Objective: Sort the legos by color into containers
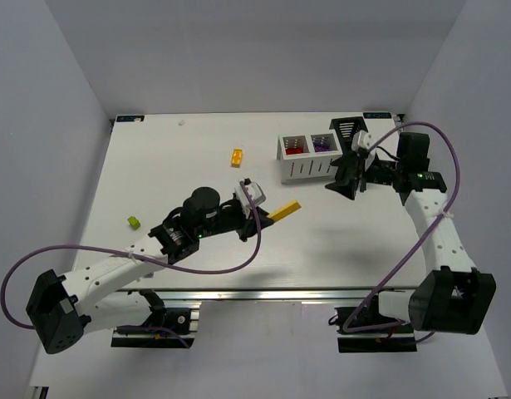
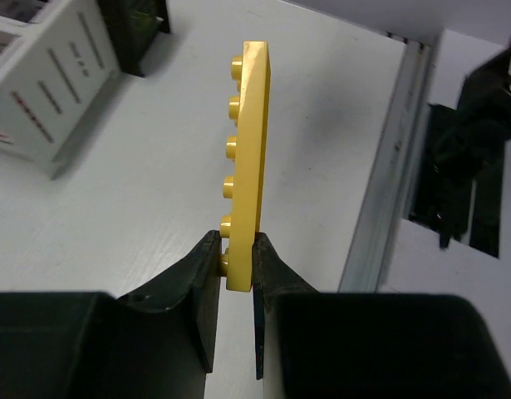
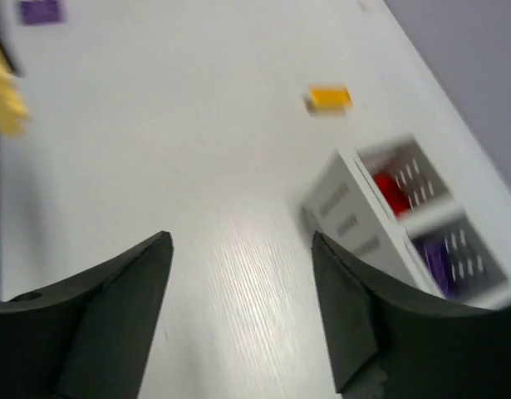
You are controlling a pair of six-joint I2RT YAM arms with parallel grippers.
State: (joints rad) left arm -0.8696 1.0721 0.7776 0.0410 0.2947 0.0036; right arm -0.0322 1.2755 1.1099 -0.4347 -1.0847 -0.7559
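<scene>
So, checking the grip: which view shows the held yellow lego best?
Left wrist: the yellow lego fills the view edge-on, studs clear, lower end pinched in the left pincer. Top view: small, jutting from the pincer. Right wrist: only a yellow blur at the edge, perhaps it.

Yellow lego plate (image 2: 248,158) aloft; red legos (image 1: 293,149), seemingly purple legos (image 1: 323,145), in white box (image 1: 309,170) compartments

- A white table (image 1: 155,158) with a faint wood grain is seen from above.
- It is enclosed on three sides by plain, pale grey panels: a back wall (image 1: 255,58), a left wall (image 1: 31,166) and a right wall (image 1: 488,125).
- A silver metal rail (image 1: 263,293) is fitted along the table's near edge.
- The scene is lit brightly and evenly; only soft shadows are cast on the tabletop.
</scene>
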